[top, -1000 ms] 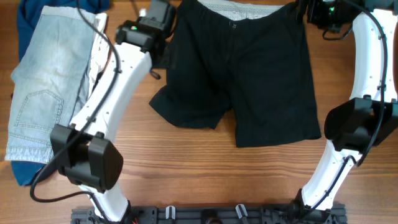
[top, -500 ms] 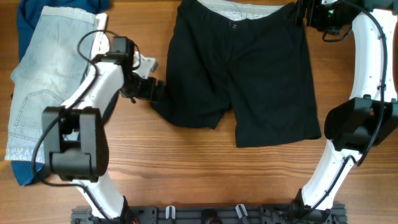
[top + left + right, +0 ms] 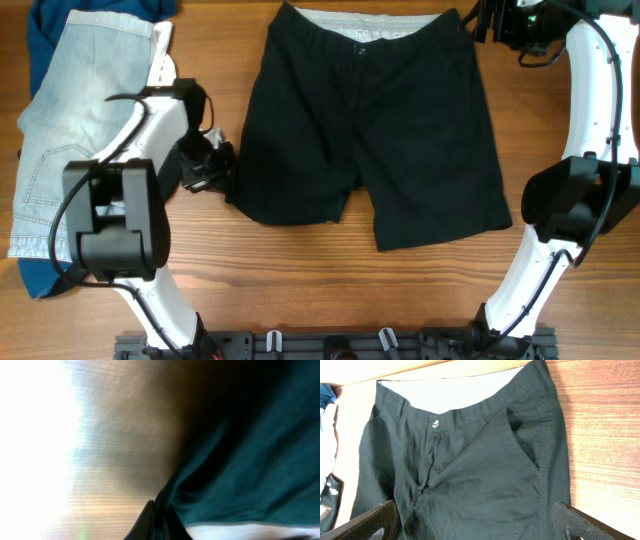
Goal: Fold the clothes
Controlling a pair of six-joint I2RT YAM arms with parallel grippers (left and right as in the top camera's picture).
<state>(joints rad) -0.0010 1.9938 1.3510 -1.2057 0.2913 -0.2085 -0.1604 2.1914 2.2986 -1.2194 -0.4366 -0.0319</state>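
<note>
The clothes, a pair of black shorts [image 3: 370, 120], lie spread flat on the wooden table with the waistband at the far edge and a small button [image 3: 436, 423] at the front. My left gripper [image 3: 222, 178] is at the outer hem of the left leg, down at table level. In the left wrist view its fingers [image 3: 150, 517] are pressed together with the dark fabric [image 3: 240, 460] pinched between them. My right gripper [image 3: 475, 522] hovers open over the shorts' [image 3: 470, 460] right waist area [image 3: 478, 20], with its fingers [image 3: 582, 522] wide apart and touching nothing.
Light-blue denim shorts [image 3: 70, 130] lie at the left on a dark blue garment [image 3: 48, 18], close to my left arm. A black rail [image 3: 330, 345] runs along the table's front edge. Bare wood [image 3: 330, 280] lies in front of the shorts.
My left gripper came from the waistband down to the left leg's hem and shut on it. The left leg has been pulled toward the table's front edge and straightened. The right arm stayed put.
</note>
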